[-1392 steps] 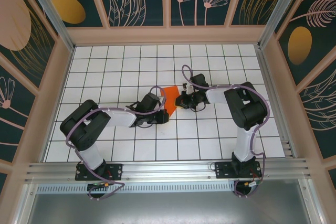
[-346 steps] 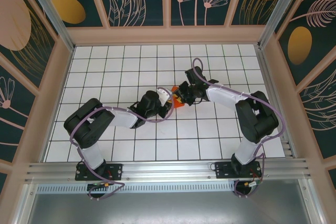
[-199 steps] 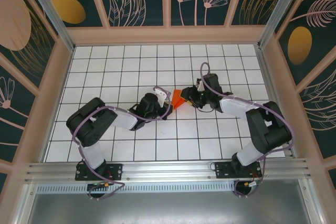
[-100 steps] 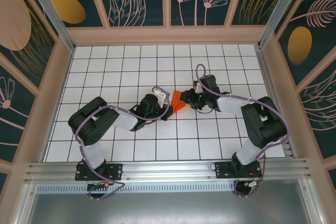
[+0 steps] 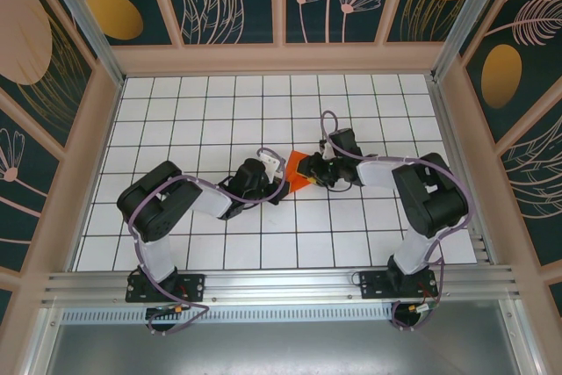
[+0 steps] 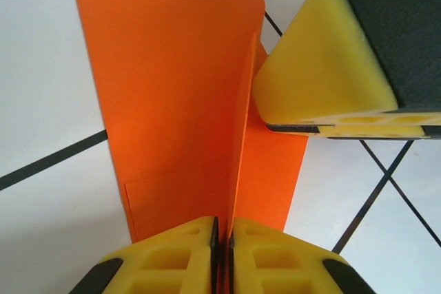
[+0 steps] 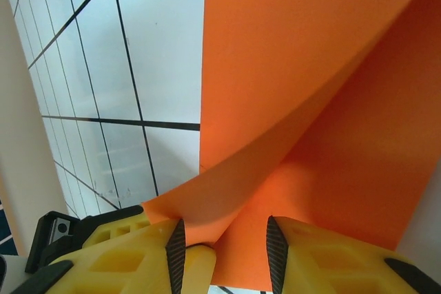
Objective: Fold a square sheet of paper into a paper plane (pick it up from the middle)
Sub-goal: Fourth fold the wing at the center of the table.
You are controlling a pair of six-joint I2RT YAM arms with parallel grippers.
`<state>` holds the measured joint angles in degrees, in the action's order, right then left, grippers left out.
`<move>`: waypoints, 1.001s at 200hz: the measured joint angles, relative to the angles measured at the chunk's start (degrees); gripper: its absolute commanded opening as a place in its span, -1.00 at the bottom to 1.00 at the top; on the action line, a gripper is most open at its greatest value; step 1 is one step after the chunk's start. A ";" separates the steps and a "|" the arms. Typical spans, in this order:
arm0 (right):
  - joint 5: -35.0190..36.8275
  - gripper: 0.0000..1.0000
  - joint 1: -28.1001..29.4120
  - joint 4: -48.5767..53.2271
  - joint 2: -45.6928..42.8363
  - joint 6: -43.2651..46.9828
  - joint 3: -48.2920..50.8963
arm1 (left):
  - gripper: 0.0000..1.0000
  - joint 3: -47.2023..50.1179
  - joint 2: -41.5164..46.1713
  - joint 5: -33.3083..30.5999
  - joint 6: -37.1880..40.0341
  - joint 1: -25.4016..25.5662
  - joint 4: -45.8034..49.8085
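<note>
The square sheet of paper (image 5: pixel 299 170) is bright orange and partly folded, lying mid-table between the two grippers. In the left wrist view the paper (image 6: pixel 172 101) has one flap standing up along a centre crease, and my left gripper (image 6: pixel 222 239) is slightly open around that raised crease. My left gripper (image 5: pixel 276 176) is at the paper's left side. My right gripper (image 5: pixel 316 170) is at its right edge. In the right wrist view the paper (image 7: pixel 303 87) curls up, and my right gripper (image 7: pixel 224 253) is open with a loose flap between its fingers (image 7: pixel 275 246).
The white grid table (image 5: pixel 211 111) is walled by pale wooden rails (image 5: pixel 281 59) at the back and sides. One yellow finger of the right gripper (image 6: pixel 324 60) rests against the paper's far right edge. Both forearms lie low near the table's middle.
The right arm has swung its elbow in and opened its gripper against the paper. The left gripper has kept its hold and shifted and turned a little.
</note>
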<state>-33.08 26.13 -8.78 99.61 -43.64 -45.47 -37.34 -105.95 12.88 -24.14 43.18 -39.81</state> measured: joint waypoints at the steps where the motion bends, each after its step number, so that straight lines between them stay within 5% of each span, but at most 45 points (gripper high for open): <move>1: 0.02 -0.20 0.00 -0.02 0.11 0.00 0.00 | -0.68 0.00 -0.02 0.02 -0.02 0.00 0.00; 81: -0.37 -0.08 0.00 -0.46 2.03 -0.11 -0.02 | -0.50 -1.27 -0.98 1.16 -4.20 0.00 -0.15; 130: -0.59 -0.03 0.02 -0.46 2.05 -0.11 -0.15 | -0.75 -2.75 -1.49 1.18 -5.22 0.00 0.83; 200: -0.83 0.05 0.11 0.11 2.21 0.35 -0.66 | -0.73 -1.97 -1.49 2.86 -12.09 -0.87 -0.74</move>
<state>-33.91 26.24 -8.67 101.82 -43.29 -46.13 -39.31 -107.44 15.75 -36.23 42.30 -40.56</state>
